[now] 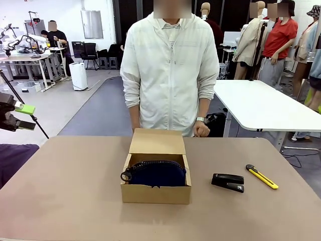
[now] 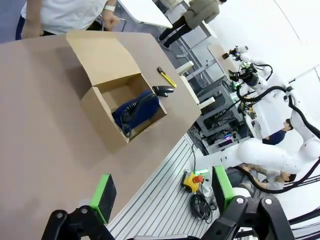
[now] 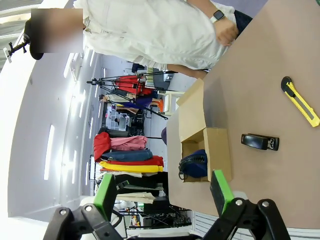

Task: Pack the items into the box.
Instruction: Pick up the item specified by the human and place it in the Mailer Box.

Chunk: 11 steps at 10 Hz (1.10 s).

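Pouch is in, knife is out on the worktop (image 1: 75, 191)!
The soft navy-blue zip pouch (image 1: 158, 173) lies inside the small brown cardboard box (image 1: 155, 193), flap lid up, mid-worktop. The slim yellow-and-black utility knife (image 1: 261, 176) sits toward the right edge, just beyond the black stapler (image 1: 227, 182). Left tool (image 2: 162, 192) gapes wide and empty, and so does the right tool (image 3: 163, 192).

box (image 1: 155, 194) top open, flap (image 1: 157, 141) upright behind | stapler (image 1: 228, 182) between box and knife (image 1: 261, 176)
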{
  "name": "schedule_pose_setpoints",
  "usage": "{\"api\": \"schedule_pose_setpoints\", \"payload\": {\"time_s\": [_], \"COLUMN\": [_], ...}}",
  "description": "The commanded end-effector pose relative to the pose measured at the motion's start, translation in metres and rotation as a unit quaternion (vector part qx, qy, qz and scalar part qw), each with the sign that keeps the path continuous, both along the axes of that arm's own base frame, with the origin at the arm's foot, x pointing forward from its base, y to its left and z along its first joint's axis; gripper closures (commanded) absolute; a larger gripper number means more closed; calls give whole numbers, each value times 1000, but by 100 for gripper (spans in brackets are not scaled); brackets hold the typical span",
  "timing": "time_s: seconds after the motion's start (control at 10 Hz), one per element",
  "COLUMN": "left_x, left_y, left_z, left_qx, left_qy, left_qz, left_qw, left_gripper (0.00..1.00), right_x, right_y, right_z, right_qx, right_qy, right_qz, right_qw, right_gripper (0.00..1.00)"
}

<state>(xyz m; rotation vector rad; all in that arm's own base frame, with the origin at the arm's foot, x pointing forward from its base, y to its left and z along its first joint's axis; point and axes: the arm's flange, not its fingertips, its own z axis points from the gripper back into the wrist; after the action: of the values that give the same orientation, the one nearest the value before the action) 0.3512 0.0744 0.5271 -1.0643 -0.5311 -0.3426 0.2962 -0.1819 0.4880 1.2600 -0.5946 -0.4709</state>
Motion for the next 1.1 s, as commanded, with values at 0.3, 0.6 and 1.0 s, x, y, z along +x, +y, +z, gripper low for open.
{"api": "schedule_pose_setpoints", "payload": {"time_s": [0.3,0.6,1.0], "left_x": [-2,-2,-2], "left_y": [3,3,3], "left_z": [1,1,1], "left_qx": [-1,-1,-1], "left_qy": [6,6,6], "left_qz": [-3,-3,-3], "left_qw": [1000,1000,1000], "left_gripper": [0,0,0], "right_x": [3,3,3], "right_y": [1,1,1], "right_z": [3,3,3], "right_qx": [8,8,8], "right_qy": [-14,-14,-14], "right_qz": [-3,-3,-3], "right_qw": [1000,1000,1000], "right_gripper": [0,0,0]}}
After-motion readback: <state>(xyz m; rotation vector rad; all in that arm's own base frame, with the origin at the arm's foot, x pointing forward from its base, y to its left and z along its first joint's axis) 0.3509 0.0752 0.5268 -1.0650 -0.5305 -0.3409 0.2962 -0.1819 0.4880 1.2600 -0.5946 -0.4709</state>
